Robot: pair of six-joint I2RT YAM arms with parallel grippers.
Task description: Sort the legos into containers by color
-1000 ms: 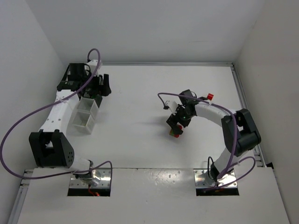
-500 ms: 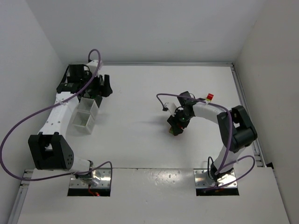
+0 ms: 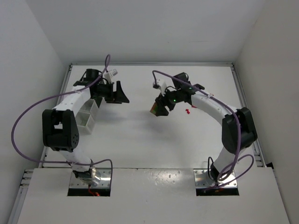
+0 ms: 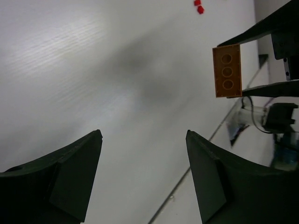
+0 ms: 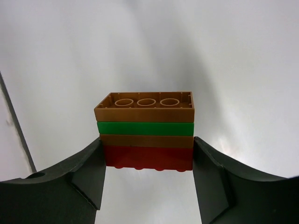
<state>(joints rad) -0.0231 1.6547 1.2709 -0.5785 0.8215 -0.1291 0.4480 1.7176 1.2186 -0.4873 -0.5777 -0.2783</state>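
Lego stack (image 5: 145, 122) gripped by right pincer (image 5: 147, 156).

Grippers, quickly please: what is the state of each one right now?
Left gripper: open, holding nothing.
Right gripper: closed on a stack of lego bricks.

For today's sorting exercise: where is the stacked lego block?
Top view, centre: the stacked lego block is clamped in the right claw, facing the left claw, near red bricks.
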